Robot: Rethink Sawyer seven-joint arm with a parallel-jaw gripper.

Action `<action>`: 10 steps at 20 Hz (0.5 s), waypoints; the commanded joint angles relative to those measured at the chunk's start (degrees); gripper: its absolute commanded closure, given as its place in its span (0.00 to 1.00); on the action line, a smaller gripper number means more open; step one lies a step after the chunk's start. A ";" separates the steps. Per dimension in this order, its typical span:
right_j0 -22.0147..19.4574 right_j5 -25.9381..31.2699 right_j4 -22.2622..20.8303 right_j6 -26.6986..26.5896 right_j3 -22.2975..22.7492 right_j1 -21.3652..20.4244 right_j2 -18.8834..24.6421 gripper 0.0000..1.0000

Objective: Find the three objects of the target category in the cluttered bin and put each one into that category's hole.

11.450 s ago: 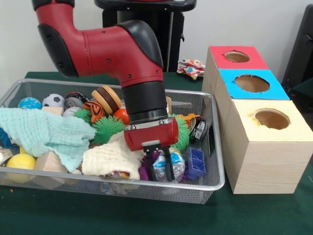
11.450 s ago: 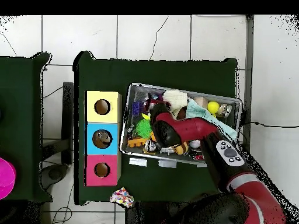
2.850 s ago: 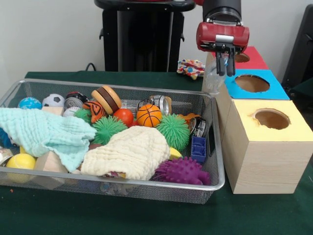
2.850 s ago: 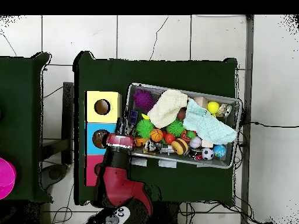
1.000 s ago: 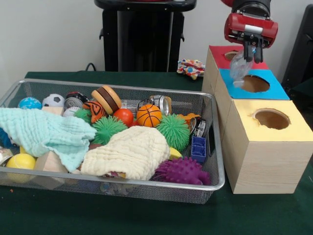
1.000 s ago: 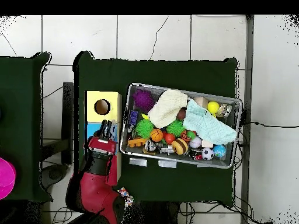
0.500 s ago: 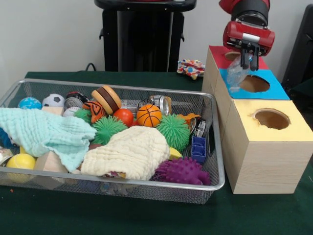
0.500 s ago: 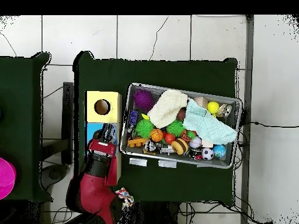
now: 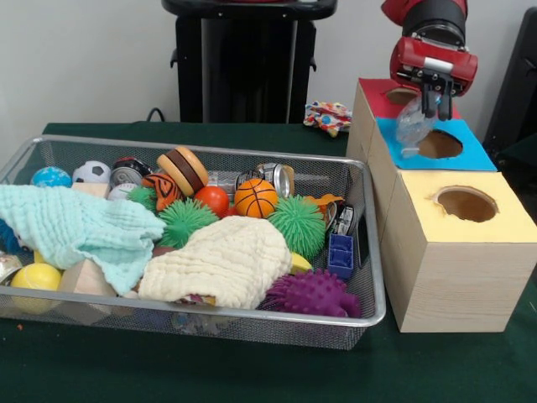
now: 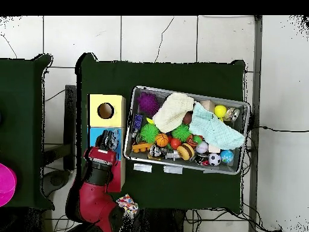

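Hand (image 9: pixel 434 104) grips 1 clear bottle (image 9: pixel 413 128) over blue hole (image 9: pixel 440 144)

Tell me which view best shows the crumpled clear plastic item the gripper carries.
The front view: the clear plastic item hangs from the gripper beside the blue hole. Overhead, the fingers partly hide it.

Held item: a clear, crumpled plastic bottle (image 9: pixel 413 128), hanging tilted from the claw (image 9: pixel 435 107), which is closed on its upper end.
Position of bottle: in the air, just above the near-left rim of the blue hole (image 9: pixel 440 143); I cannot tell if it touches the box.
Boxes: three joined boxes with round holes on top, red (image 9: pixel 406 96), blue and yellow (image 9: pixel 466 204).
Bin: wire mesh bin (image 9: pixel 369 277) beside the boxes, full of mixed things.
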 commanded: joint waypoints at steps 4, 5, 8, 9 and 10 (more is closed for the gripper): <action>2.08 -3.37 7.00 3.10 -1.39 2.98 2.37 1.00; 2.19 -3.29 7.31 3.14 -1.43 3.11 2.44 1.00; 2.50 -3.06 8.25 3.28 -1.58 3.50 2.67 1.00; 2.54 -3.03 8.39 3.40 -1.68 3.76 2.73 1.00; 2.67 -3.03 9.11 3.49 -1.98 4.24 3.14 1.00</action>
